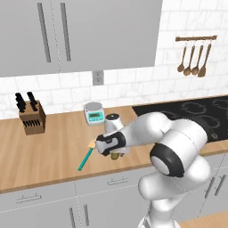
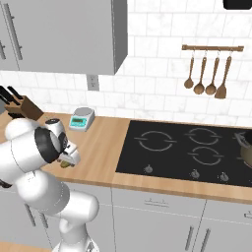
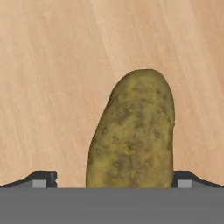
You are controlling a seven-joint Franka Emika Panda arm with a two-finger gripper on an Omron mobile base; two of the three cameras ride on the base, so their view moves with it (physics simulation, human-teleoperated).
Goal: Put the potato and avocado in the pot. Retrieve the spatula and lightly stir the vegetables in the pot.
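While gripper point(image 3: 112, 181) straddles potato point(image 3: 131, 131) on wooden counter point(image 3: 48, 78) | fingers apart, seemingly not yet clamped | step: potato pickup | next: close, lift, carry right to pot point(image 2: 246, 147)

No legible text, label, brand, number or sign found in any view; the kitchen scale point(image 1: 94, 112) on the worktop point(image 1: 49, 147) carries a teal display panel, but no digits can be made out on it; the hob point(image 2: 192, 150) bears pale ring markings and small control dots at its front edge, none readable as characters; the wall outlet point(image 1: 97, 77) plate is blank; the cabinet fronts show no marking.
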